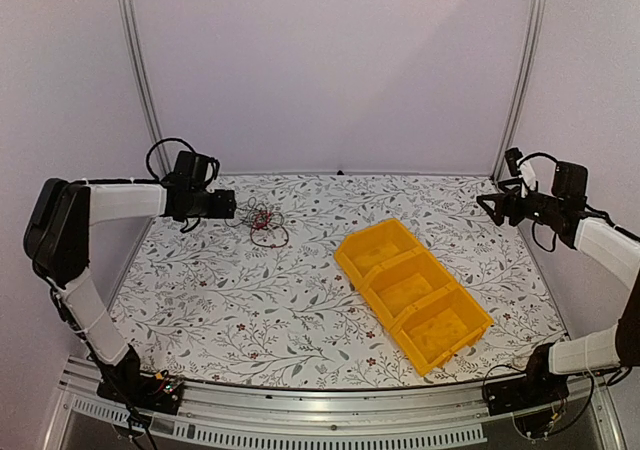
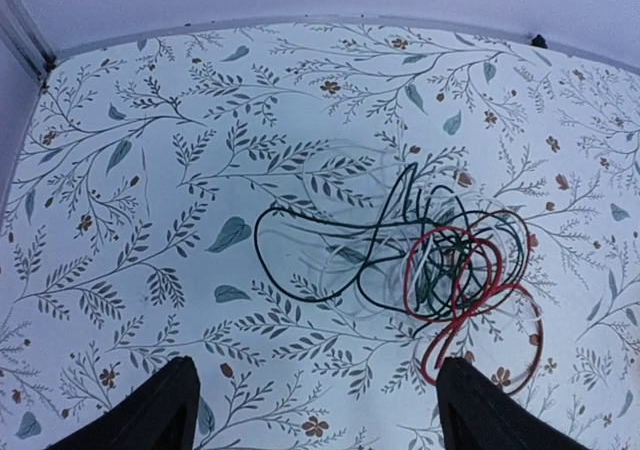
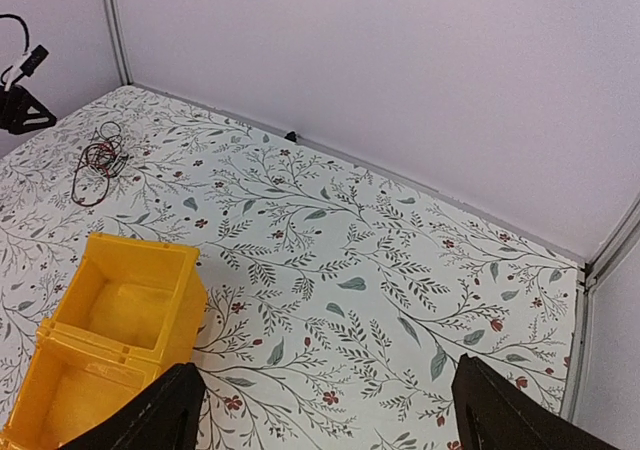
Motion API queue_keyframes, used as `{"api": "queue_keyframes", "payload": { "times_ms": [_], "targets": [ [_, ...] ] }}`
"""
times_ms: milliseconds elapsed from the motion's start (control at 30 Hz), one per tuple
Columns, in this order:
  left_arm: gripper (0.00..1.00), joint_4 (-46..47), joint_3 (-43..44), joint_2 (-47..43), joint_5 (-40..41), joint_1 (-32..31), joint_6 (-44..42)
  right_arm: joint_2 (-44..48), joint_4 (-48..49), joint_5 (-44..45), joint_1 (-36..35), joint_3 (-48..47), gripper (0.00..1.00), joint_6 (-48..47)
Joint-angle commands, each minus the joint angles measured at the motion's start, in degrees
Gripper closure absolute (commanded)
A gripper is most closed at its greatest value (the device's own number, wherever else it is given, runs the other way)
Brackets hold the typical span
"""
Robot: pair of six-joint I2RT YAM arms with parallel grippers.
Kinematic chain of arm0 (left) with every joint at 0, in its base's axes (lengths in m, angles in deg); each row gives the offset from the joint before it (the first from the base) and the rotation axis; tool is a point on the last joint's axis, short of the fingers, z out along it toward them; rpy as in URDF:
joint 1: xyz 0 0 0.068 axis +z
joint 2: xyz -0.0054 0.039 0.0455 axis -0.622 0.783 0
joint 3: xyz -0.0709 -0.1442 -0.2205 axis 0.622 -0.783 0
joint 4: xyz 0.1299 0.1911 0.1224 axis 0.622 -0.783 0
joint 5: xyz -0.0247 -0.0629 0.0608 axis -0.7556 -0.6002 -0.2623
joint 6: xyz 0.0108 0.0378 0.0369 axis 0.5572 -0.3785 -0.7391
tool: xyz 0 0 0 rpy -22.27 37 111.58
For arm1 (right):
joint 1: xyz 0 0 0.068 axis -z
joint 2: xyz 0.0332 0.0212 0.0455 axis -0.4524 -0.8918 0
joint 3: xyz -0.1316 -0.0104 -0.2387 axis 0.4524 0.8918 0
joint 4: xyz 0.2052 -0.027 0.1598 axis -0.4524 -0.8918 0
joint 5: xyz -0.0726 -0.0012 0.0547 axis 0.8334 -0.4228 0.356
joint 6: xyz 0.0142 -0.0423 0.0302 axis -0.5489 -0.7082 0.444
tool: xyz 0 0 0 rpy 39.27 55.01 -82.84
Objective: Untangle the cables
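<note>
1. The left hand hangs over the far-left part of the bench, fingers spread and grasping nothing. The tangle lies just to its right from overhead, and ahead of its fingertips in its wrist view.
2. The cables lie in one knot on the bench, not yet parted. The black cable throws a wide loop out to the left. The white cable shows only faintly through the middle. The red cable is bunched on the right, crossing both.
3. The step in hand looks like the first grasp. The free left edge of the black loop seems the cleanest hold. It would be best to pinch a single strand there, with the fingertips right down on the cover, and draw it away slowly. Grabbing the dense crossing would likely tighten the knot.
4. A row of yellow bins sits diagonally right of centre, well apart from the cables. The compartments look empty.
5. The right hand is raised at the far right, fingers wide and empty. It would have to cross the bench to pin the rest of the knot.
6. The bench cover is white, printed with grey leaves and small red flowers. The print camouflages thin wire, the white one most of all. Plain pale walls enclose the cell, with aluminium posts at the back corners.
</note>
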Motion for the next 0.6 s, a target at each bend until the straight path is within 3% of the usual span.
{"api": "queue_keyframes", "payload": {
  "times_ms": [0, 333, 567],
  "targets": [
    [0.16, -5.59, 8.70, 7.19, -3.74, 0.79, 3.33, -0.42, -2.72, -6.42, -0.20, -0.02, 0.11, -4.21],
    [0.16, -10.60, 30.85, 27.13, -7.63, -1.59, 6.07, -0.06, -4.80, -8.60, -0.48, -0.02, 0.11, -7.27],
    [0.23, -13.64, 34.26, 31.83, -14.08, -3.74, 3.55, -0.81, -5.85, -9.41, -0.53, -0.18, 0.12, -8.75]
  ]
}}
